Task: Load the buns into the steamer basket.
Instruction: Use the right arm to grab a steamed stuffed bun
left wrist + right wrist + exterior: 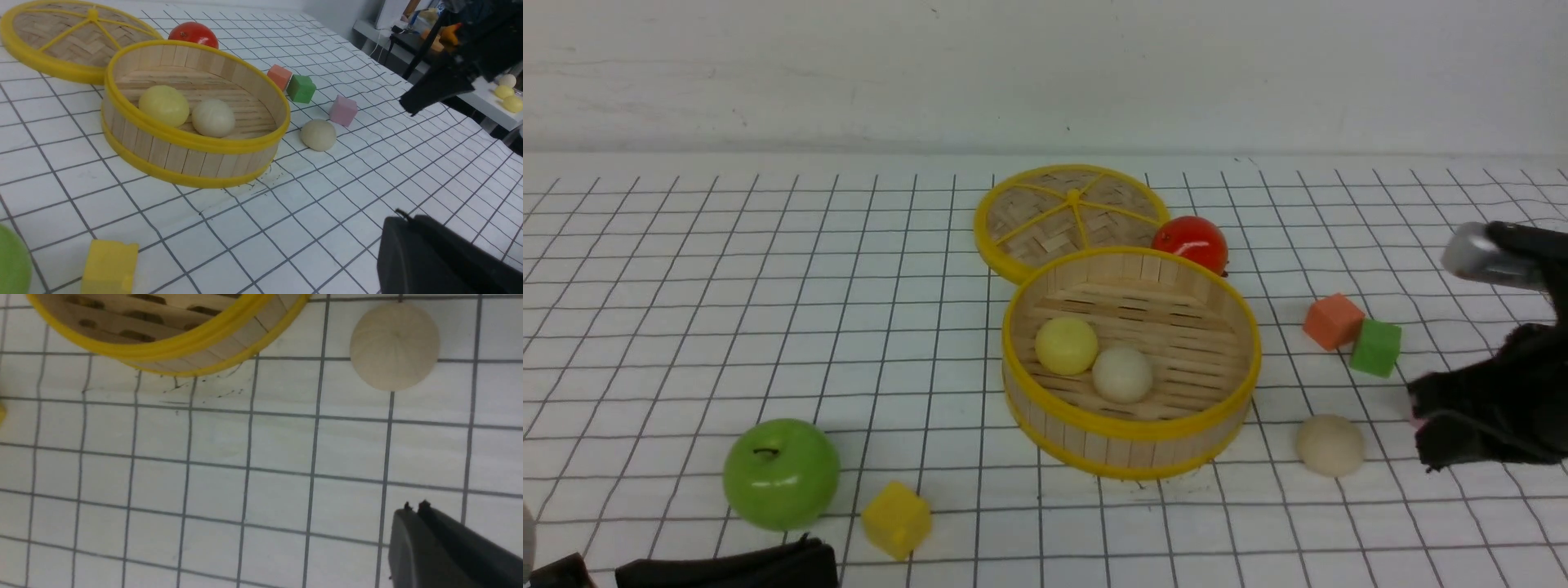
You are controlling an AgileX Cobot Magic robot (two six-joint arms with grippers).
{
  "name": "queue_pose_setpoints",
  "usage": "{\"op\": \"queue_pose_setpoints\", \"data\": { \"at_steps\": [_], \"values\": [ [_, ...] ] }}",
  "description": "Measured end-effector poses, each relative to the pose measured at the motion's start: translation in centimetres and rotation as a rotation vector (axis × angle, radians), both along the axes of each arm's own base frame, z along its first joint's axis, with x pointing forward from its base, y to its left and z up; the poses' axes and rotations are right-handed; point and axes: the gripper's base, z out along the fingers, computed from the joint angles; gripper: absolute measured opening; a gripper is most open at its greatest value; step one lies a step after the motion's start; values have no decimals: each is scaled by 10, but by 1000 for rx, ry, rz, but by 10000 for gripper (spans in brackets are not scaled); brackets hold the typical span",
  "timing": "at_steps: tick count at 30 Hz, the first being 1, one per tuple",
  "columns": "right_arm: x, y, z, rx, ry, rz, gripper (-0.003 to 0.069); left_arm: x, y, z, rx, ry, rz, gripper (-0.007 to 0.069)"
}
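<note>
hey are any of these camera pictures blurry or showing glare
Front view: bright highlights on the green apple and red tomato, otherwise sharp except the motion-blurred right gripper. Left wrist view: gridded cloth looks wavy, background soft. Right wrist view: slightly blurred, even light.

There are three buns [1066, 345] [1122, 372] [1330, 445], four cubes [108, 265] [280, 76] [301, 88] [344, 110], two fruits [781, 474] [1190, 242], one steamer basket [1127, 445] and one lid [1045, 216].

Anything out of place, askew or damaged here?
One cream bun sits on the cloth, right of the steamer basket and apart from it, while the yellow bun and second cream bun lie inside. Dark specks mark the cloth by the basket's near wall. Nothing spilled or broken.
</note>
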Motion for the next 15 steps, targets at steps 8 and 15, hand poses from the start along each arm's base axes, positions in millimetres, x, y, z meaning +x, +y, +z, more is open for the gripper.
{"op": "queue_pose_setpoints", "data": {
  "at_steps": [8, 15],
  "values": [
    [66, 5, -38, -23, 100, 3, 129, 0, 0, -1, 5, 4, -2, -13],
    [90, 5, -58, -40, 97, -26, 329, 0, 0, -1, 13, -4, -4, -13]
  ]
}}
